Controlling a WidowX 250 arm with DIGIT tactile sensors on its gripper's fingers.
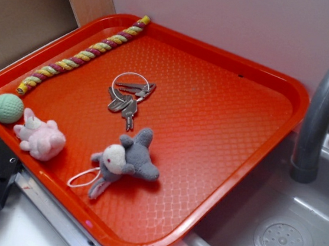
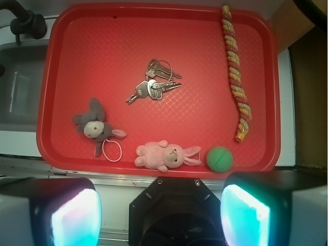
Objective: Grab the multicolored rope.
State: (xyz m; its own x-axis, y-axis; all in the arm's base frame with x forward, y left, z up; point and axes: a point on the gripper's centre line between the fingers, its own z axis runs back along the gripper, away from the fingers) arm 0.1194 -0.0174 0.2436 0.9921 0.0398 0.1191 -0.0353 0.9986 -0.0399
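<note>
My jaws are standing spread and empty; the multicolored rope (image 2: 236, 72) is lying ahead-right along the tray (image 2: 56, 148) edge.

Fingers (image 2: 77, 218) blurred, cropped by the wrist view's bottom edge.

twisted fibre multicolored rope (image 1: 82, 55), glossy textured plastic tray (image 1: 224, 124), shiny metal keys (image 1: 129, 95), fuzzy plush toys (image 1: 126, 160)
</note>
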